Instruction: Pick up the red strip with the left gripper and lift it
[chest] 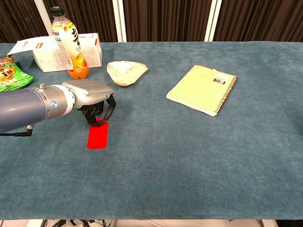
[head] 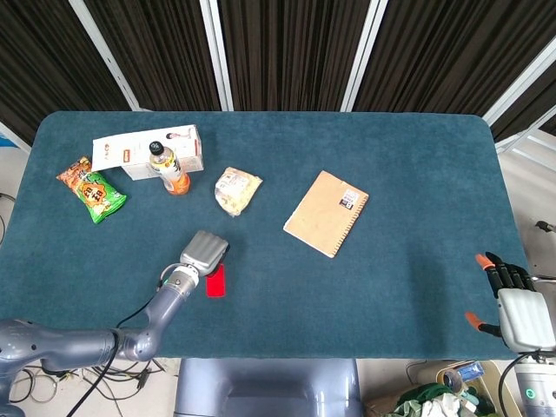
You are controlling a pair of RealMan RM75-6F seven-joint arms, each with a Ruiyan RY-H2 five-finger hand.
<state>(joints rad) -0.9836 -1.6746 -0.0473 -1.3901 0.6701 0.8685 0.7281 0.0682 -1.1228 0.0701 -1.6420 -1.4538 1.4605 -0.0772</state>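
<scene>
The red strip is lying flat on the blue table, toward the near left part of it, a little in from the near edge. Its far end is sitting under the left hand, whose dark fingers are curling down around that end. The fingertips are touching the strip's far end, but whether they are actually pinching it I cannot tell; most of the strip is resting on the cloth. In the head view the left hand is covering the top of the red strip, with the grey arm reaching in from the near left corner.

The right hand is held above the table at its near right corner, well apart from everything on it. Its fingers are pointing away from the robot and are spread, holding nothing.

Near the far left corner a white carton is lying on its side, with an orange drink bottle standing just in front of it. A green snack bag is lying by the left edge. A pale wrapped bun is sitting between the bottle and a tan spiral notebook, which is lying flat right of the middle.
</scene>
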